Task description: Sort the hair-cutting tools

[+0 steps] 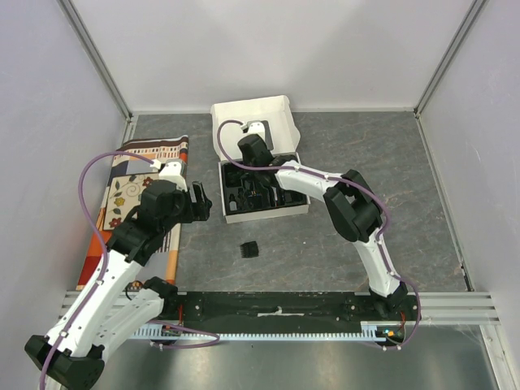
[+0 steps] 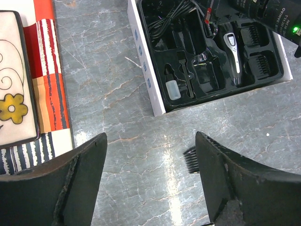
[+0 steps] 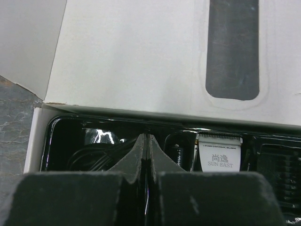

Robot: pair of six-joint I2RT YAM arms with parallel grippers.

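Evidently well into the sorting, with most of the set bedded in the black tray [image 2: 214, 77] of the white box [image 2: 146, 80]: clipper [image 2: 233, 52] in its long slot, coiled cable [image 2: 169, 21] at the far left corner, a small bottle [image 2: 173, 88] in the near left pocket, comb guards [image 2: 263, 63] lined up at the right. Leaves one loose comb guard [image 1: 249, 249] out on the desk [image 1: 341, 244], in front of the box and apart from it. Finds the left pincer [image 2: 150, 141] spread wide and empty, hovering over bare desk between the patterned mat [image 2: 47, 70] and the box, with the loose guard peeking out beside one finger. Finds the right pincer [image 3: 146, 137] pressed fully shut with nothing seen between its fingers, poised over the tray's cable end beneath the raised lid [image 3: 131, 56]. Looks like the right pincer's work at the coiled cable as the step in hand. Calls for opening the right pincer at the cable, then closing it again, while the left pincer stays still.
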